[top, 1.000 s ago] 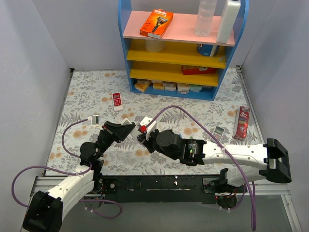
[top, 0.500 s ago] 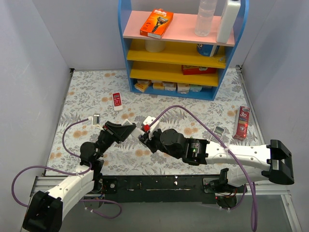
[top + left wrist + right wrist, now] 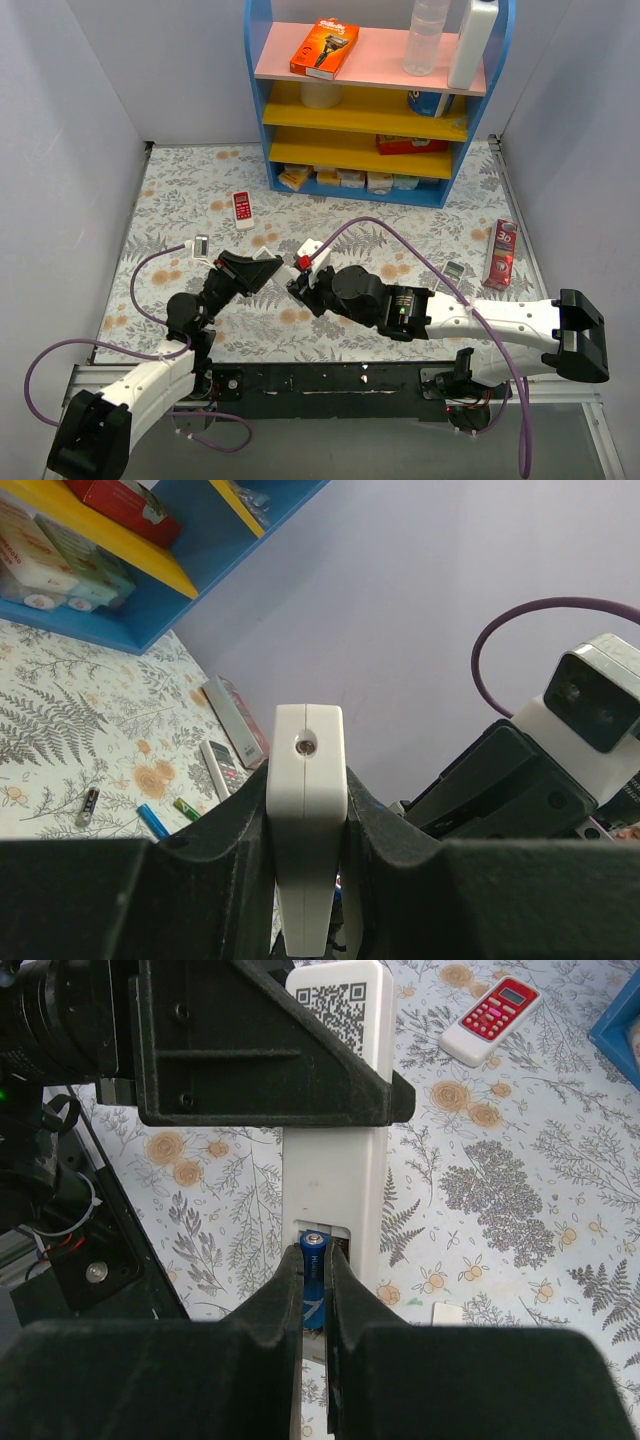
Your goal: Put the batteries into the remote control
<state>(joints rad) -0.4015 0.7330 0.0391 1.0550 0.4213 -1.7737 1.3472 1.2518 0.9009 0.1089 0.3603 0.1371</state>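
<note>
Insertion is in hand: the left gripper (image 3: 305, 805) clamps the slim white plastic remote control (image 3: 335, 1165) aloft, and the right gripper (image 3: 316, 1282) pinches a small blue cylindrical battery (image 3: 314, 1252) at its open compartment (image 3: 339, 1237) (seated or not, unclear), so the next move should press it squarely home.

The left arm (image 3: 150, 385) and right arm (image 3: 490, 322) share one build: white moulded link shells between rounded black joint housings, each ending in a blocky black base. A thin purple cable (image 3: 134, 288) loops off the left arm, and a longer purple cable (image 3: 368, 222) arches over the right. A small green light (image 3: 402, 310) glows on the right arm's black motor drum. Its wrist carries a white camera box (image 3: 595, 705) with two dark lenses. The wedge-shaped fingers (image 3: 200, 1380) are matte black plastic.
</note>
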